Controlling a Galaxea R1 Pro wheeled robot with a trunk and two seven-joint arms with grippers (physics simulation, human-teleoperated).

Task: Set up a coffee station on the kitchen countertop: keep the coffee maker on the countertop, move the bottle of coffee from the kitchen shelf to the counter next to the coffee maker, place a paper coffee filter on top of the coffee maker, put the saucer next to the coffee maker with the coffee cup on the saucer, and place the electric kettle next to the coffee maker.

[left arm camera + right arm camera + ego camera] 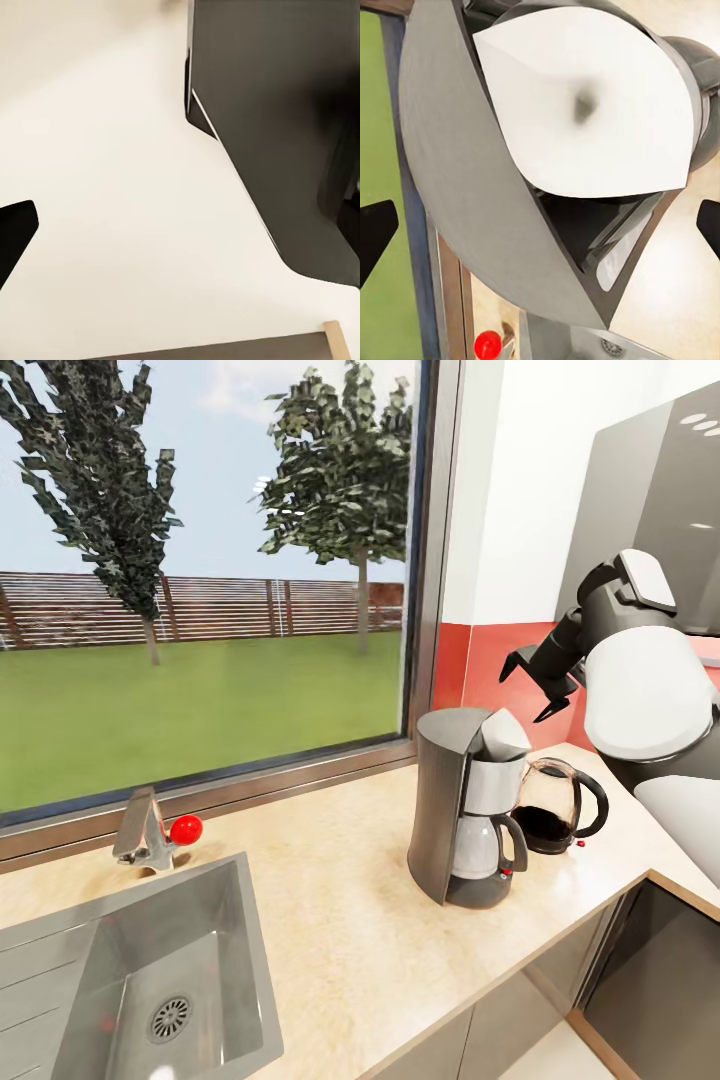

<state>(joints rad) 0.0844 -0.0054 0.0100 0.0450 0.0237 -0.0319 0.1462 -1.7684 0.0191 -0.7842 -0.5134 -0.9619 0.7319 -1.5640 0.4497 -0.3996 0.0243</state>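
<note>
The grey coffee maker stands on the beige countertop under the window. A white paper coffee filter sits in its open top, and the right wrist view looks straight down on that filter. Just right of the machine, close beside it, stands a glass electric kettle with a black handle. My right gripper hangs open a little above the filter, with nothing between its fingers. My left gripper is open over pale floor, beside a dark cabinet face.
A steel sink is set into the counter at the left, with a faucet and a red knob behind it. The counter turns a corner at the right, with a red backsplash behind the coffee maker.
</note>
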